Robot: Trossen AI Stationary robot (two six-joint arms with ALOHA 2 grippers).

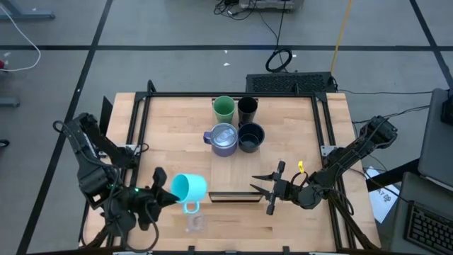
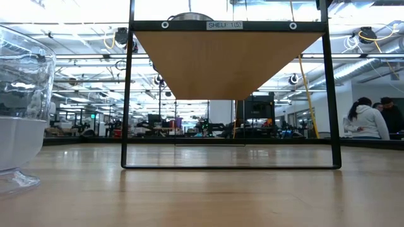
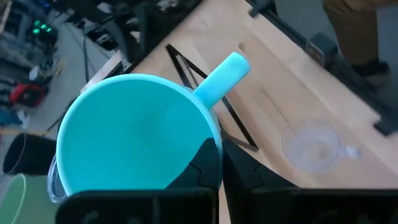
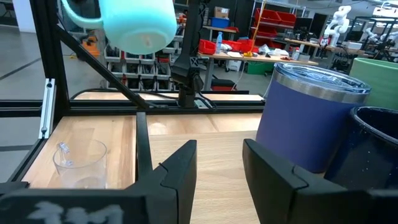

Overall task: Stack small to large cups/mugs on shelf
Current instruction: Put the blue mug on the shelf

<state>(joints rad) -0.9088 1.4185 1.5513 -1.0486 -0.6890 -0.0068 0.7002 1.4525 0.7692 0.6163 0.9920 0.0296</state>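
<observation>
My left gripper [image 1: 168, 193] is shut on the cyan handled mug [image 1: 190, 188], held on its side above the table's near left part, in front of the shelf [image 1: 230, 166]. On the shelf stand the green cup [image 1: 224, 108], slim black tumbler [image 1: 247, 109], lavender-grey mug [image 1: 224, 139] and wide black mug [image 1: 250, 137]. The small clear glass [image 1: 195, 223] stands on the tabletop near the front edge, below the cyan mug. My right gripper [image 1: 271, 191] is open and empty at the shelf's near right end, pointing past the mugs [image 4: 311, 112]. My left gripper holds the cyan mug by its rim [image 3: 208, 134], beside the handle [image 3: 224, 74]. One finger [image 3: 205, 163] lies inside the mouth; the other is outside the wall. The fingers come slanting down from the table's left. The mug is lifted clear, mouth toward the gripper, handle toward the near edge.
A black metal frame [image 1: 141, 127] carries the shelf and runs across its ends. In the low view the shelf's underside [image 2: 224, 63] shows above the tabletop and the glass [image 2: 19, 113] stands at the left. People [image 2: 366, 120] stand beyond the table.
</observation>
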